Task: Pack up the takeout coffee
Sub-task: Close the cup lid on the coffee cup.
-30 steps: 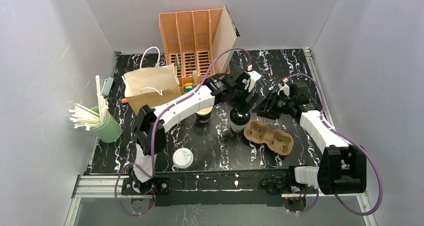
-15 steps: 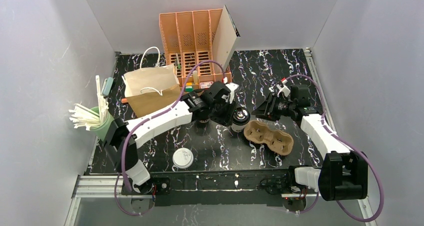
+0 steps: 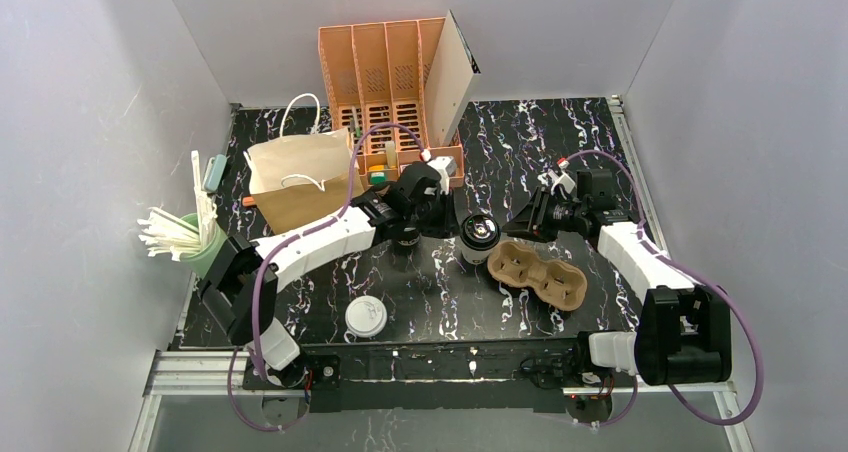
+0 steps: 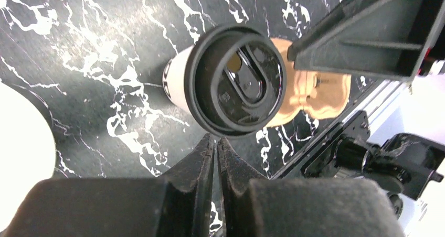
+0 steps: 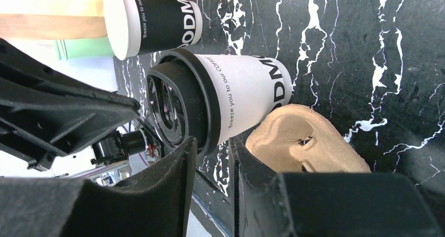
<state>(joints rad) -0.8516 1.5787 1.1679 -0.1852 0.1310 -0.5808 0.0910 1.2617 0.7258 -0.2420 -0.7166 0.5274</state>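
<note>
The white cup (image 5: 246, 98) with the black lid bears small print, "Breeze you to our COFFE…", and large black letters ending "DM". On the second cup (image 5: 157, 19) to its left, a black band shows "OODM"

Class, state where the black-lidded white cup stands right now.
In the top view, the black-lidded white cup stands upright near the table's middle, just left of the brown cup carrier and right of a black-sleeved cup.

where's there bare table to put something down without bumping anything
Bare table lies at the far right, between the orange organizer and the right rail, and near the front, between the flat white lid and the cup carrier. The middle is crowded: lidded cup, second cup and carrier stand close together.
</note>
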